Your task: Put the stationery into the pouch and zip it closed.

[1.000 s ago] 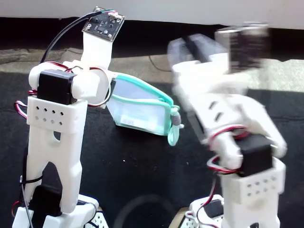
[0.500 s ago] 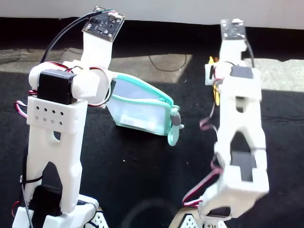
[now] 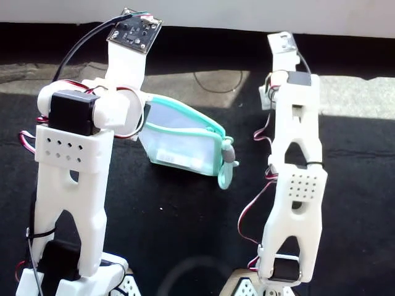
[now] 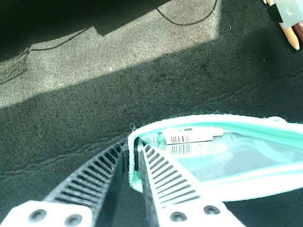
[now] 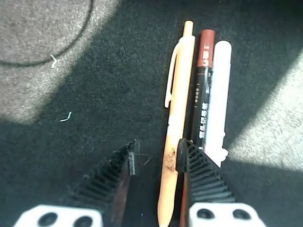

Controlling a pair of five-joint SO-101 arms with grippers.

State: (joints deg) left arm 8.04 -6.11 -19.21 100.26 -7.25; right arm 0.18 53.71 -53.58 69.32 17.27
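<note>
Moved: right arm, from a bent pose at the pouch's 3 o'clock to a long stretch toward 12 o'clock, now over the pens; left arm and pouch unchanged. Pouch: mint-trimmed, translucent, lying at mid-table on the black mat, mouth unzipped, a white label visible inside, pull tab hanging at its 4 o'clock end. Left gripper: jaws pinched tight on the pouch's rim at its 9 o'clock end. Right gripper: jaws parted to a moderate gap, holding nothing, set down astride the orange pen, with one finger lying over the lower part of the brown pen. Stationery: three items side by side and touching, orange pen, brown pen, white pen, all on the mat at about 1 o'clock from the pouch, well apart from it.
</note>
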